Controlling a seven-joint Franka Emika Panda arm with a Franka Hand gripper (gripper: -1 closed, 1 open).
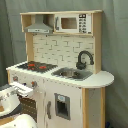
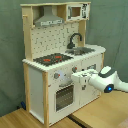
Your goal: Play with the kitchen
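**Arm at Oven Front of Toy Kitchen**

The kitchen point(image 1: 60, 70) stands upright against a grey curtain backdrop, resting on a wooden surface in the second exterior view. Its stovetop point(image 2: 52, 59) shows red burner rings; the black faucet point(image 1: 84, 59) arches over the sink point(image 1: 70, 74). The grey hood point(image 2: 50, 20) and the microwave point(image 1: 72, 23) occupy the upper shelf.

The white arm point(image 2: 111, 80) reaches in from the second exterior view's right. Its gripper point(image 2: 76, 78) sits at the front panel, just beside the knobs point(image 2: 56, 76) and above the windowed oven door point(image 2: 64, 97). Whether the fingers are spread or closed, I cannot tell; contact with the panel is likewise unclear.
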